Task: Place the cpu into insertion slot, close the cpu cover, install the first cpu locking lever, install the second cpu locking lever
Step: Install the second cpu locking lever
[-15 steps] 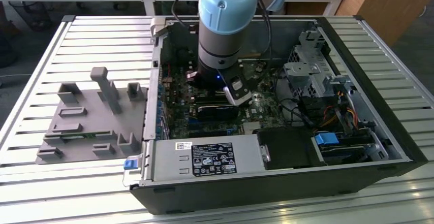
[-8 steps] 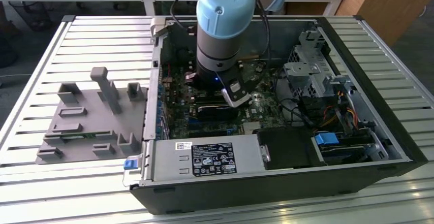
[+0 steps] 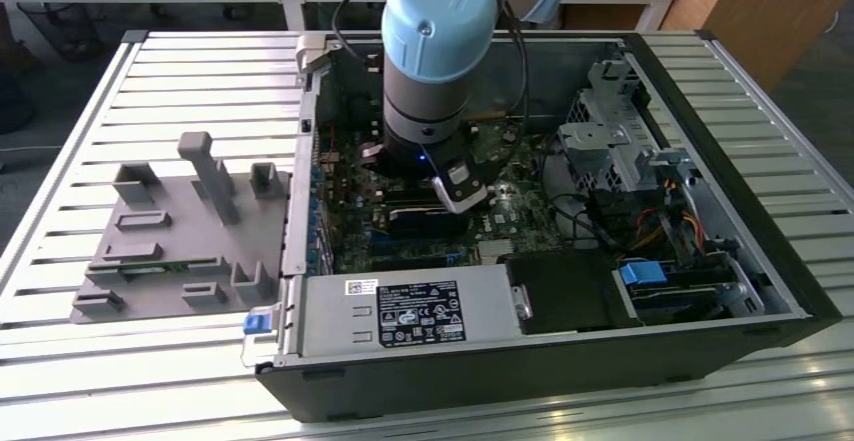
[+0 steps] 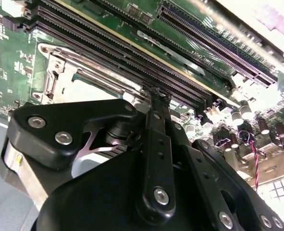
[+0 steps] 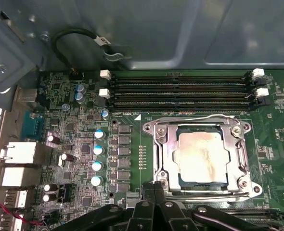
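Observation:
In the first wrist view the cpu, a pale silvery-beige square, lies in the insertion slot on the green board. The cpu cover, a silvery frame, lies flat around it. One thin wire lever runs along the side facing the memory slots. Another lever runs along the opposite side. My gripper is shut, its black tips pressed together at a corner of the socket frame, with nothing seen between them. In the second wrist view the gripper touches the socket's edge beside the cover. In the exterior view the gripper reaches down into the open case.
Long black memory slots run beside the socket. Capacitors and rear ports stand on its other side. A grey labelled power supply box and a drive cage crowd the case. A grey fixture plate lies outside on the slatted table.

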Controlling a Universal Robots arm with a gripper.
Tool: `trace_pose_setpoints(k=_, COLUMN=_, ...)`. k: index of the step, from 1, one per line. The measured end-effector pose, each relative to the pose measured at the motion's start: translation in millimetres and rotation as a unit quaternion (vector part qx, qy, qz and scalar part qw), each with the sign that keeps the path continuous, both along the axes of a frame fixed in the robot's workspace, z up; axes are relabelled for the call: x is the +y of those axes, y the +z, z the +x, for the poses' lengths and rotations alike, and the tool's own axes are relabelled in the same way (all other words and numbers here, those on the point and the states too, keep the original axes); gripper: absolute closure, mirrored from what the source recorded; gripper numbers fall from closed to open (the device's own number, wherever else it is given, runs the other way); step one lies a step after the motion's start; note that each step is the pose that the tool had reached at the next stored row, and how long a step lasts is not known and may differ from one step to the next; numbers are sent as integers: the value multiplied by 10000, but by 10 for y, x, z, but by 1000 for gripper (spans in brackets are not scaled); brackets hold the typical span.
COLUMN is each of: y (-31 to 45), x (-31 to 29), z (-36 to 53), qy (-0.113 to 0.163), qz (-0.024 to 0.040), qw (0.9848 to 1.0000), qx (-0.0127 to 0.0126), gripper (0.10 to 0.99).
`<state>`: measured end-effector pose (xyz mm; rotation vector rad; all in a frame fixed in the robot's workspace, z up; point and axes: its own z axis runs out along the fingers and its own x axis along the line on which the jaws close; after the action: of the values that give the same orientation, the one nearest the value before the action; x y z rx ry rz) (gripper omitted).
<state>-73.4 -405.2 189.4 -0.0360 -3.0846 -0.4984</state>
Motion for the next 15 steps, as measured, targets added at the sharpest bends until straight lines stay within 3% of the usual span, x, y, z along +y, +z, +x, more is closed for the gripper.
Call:
trace_pose_setpoints(k=9, y=-19, x=2, z=-15, qy=0, qz=52, qw=10000, qx=0, gripper=980)
trace_pose_setpoints(k=15, y=34, x=2, z=-16, qy=0, qz=65, qw=10000, qx=0, gripper=980)
